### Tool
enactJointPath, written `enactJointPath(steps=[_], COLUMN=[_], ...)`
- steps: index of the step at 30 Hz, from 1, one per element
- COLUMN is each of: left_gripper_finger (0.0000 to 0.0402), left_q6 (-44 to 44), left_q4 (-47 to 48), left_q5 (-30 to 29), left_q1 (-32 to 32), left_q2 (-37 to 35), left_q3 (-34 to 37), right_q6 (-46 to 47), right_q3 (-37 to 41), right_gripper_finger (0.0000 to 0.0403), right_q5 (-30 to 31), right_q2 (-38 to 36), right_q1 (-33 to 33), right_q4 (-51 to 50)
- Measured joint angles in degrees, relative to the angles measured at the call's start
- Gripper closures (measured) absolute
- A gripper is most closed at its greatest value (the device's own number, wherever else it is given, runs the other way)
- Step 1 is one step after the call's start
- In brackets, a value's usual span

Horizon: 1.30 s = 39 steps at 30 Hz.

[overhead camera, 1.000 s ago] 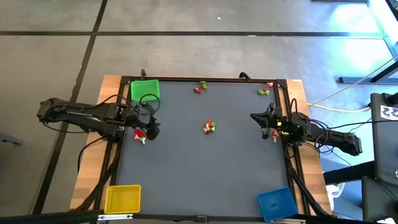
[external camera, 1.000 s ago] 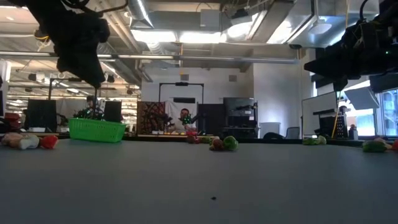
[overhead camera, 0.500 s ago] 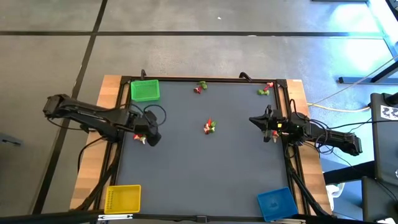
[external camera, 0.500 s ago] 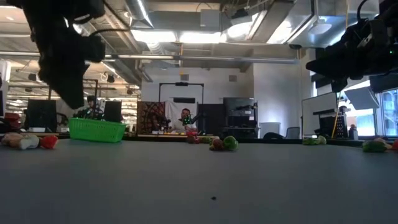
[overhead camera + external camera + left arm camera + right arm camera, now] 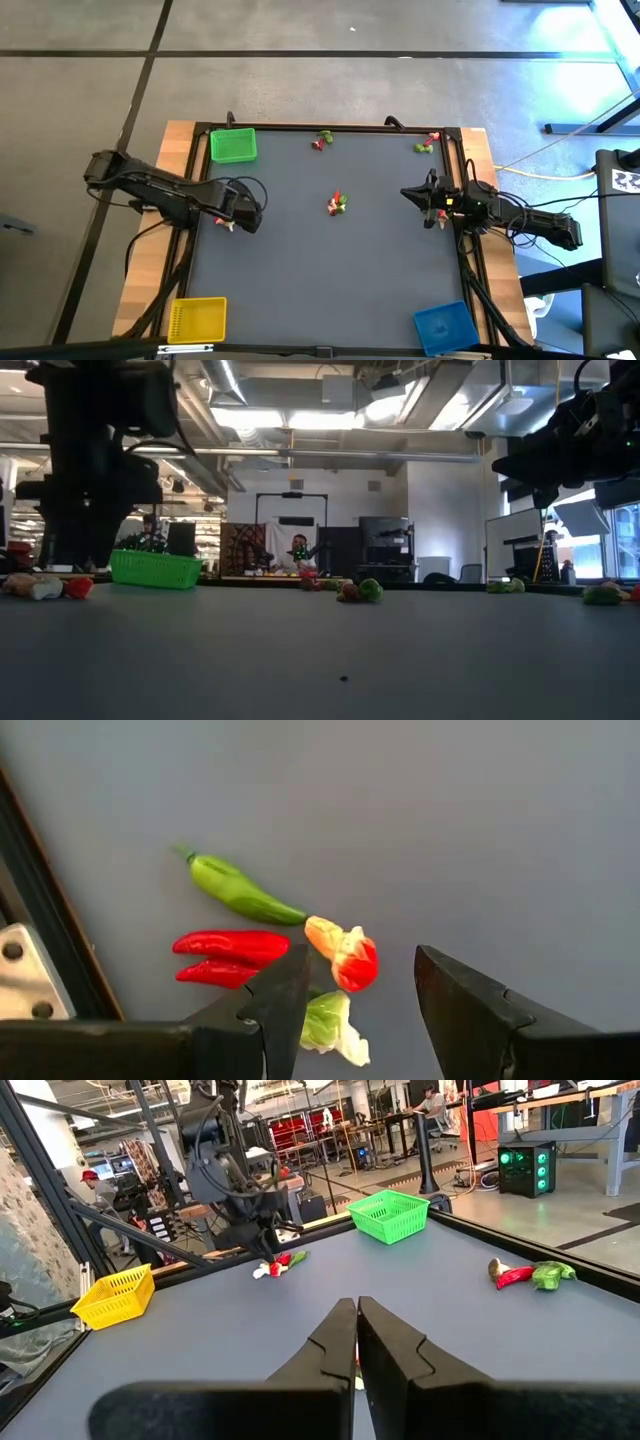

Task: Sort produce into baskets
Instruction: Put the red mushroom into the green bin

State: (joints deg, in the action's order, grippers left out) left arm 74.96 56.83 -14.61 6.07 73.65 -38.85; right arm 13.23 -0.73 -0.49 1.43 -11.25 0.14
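My left gripper (image 5: 358,966) is open, low over a small pile of produce by the table's left edge (image 5: 226,222): a green pepper (image 5: 236,892), a red pepper (image 5: 226,956), a red-and-orange piece (image 5: 346,956) and a pale green piece (image 5: 330,1026). Its fingers stand on either side of the red-and-orange piece, which lies on the mat. My right gripper (image 5: 420,195) is shut and empty at the table's right side. The green basket (image 5: 232,146) stands at the far left corner, the yellow basket (image 5: 197,318) at the near left, the blue basket (image 5: 444,325) at the near right.
More produce lies at the table's middle (image 5: 337,204), at the far edge (image 5: 322,140) and in the far right corner (image 5: 427,144). A black frame rail (image 5: 200,250) runs along the table's left edge beside the pile.
My left gripper has gone down toward the produce pile at the table's left edge and now hangs just above it. The produce has not moved.
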Motion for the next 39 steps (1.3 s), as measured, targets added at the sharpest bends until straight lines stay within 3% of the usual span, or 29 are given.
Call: enactJointPath(steps=[8, 16, 31, 39], left_gripper_finger=[0.0224, 0.0228, 0.0353, 0.0364], left_q6=[2.8, -0.4, -3.4, -6.6], left_q4=[-0.7, -4.2, -3.7, -2.5], left_q5=[0.1, 0.6, 1.4, 1.7], left_q1=[-0.1, -0.1, -0.1, -0.8], left_q2=[6.3, 8.9, 9.0, 5.9], left_q3=[0.0, 0.0, 0.0, -1.5], right_q6=[0.0, 0.0, 0.0, 0.0], right_q3=[0.0, 0.0, 0.0, 0.0], right_gripper_finger=[0.0386, 0.0386, 0.0386, 0.0386], right_q5=[0.0, 0.0, 0.0, 0.0], right_q2=[0.0, 0.0, 0.0, 0.0], right_q1=[0.0, 0.0, 0.0, 0.0], right_q4=[0.0, 0.0, 0.0, 0.0])
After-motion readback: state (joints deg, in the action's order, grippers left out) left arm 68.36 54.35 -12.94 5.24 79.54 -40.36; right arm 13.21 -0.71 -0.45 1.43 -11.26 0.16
